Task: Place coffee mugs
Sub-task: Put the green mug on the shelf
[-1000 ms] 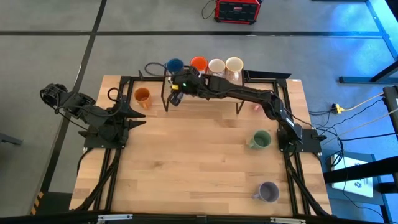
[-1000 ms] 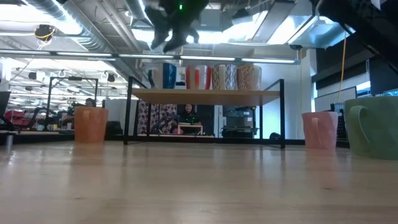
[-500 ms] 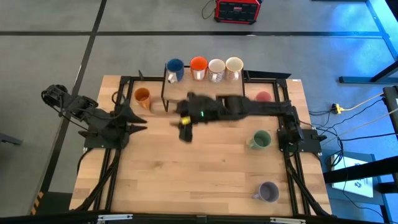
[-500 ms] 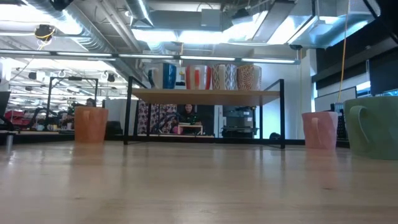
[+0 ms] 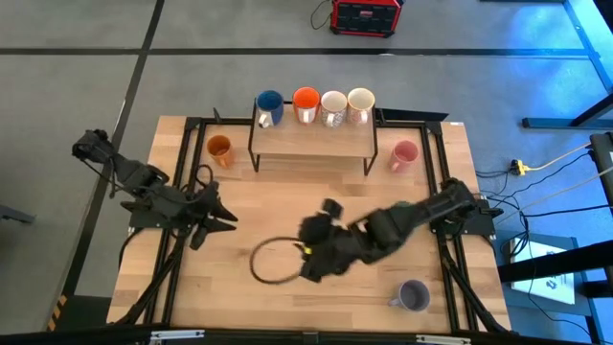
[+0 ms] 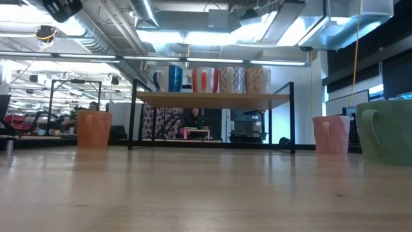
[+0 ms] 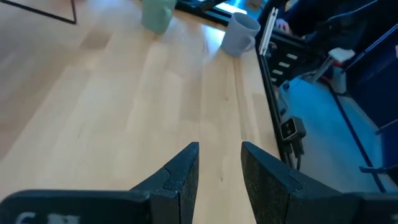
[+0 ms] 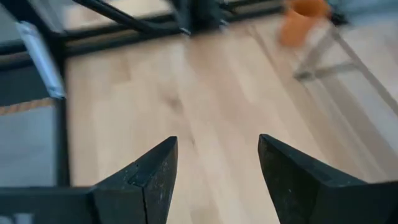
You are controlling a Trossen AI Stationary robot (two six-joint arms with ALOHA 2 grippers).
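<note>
Hovers high over the table (image 5: 287, 206) just toward 6 o'clock of centre: right gripper (image 8: 214, 168), fingers spread wide, holding nothing. Waits at 9 o'clock: left gripper (image 7: 219, 174), fingers only narrowly apart, also empty. Up on the shelf (image 5: 311, 139) at 12 o'clock, four mugs in a row: blue mug (image 5: 269, 101), red-orange mug (image 5: 306, 99), white mug (image 5: 332, 103), cream mug (image 5: 360, 99). Down on the table, amber mug (image 5: 219, 149) at 11, pink mug (image 5: 404, 153) at 1, lavender mug (image 5: 414, 294) at 5, green mug (image 6: 386, 132) at 3 (hidden under the right arm from above). Likely trouble: clipping the green mug with the arm's elbow, tipping it; or snagging the cable loop (image 5: 252, 263) drooping beside the right gripper.
</note>
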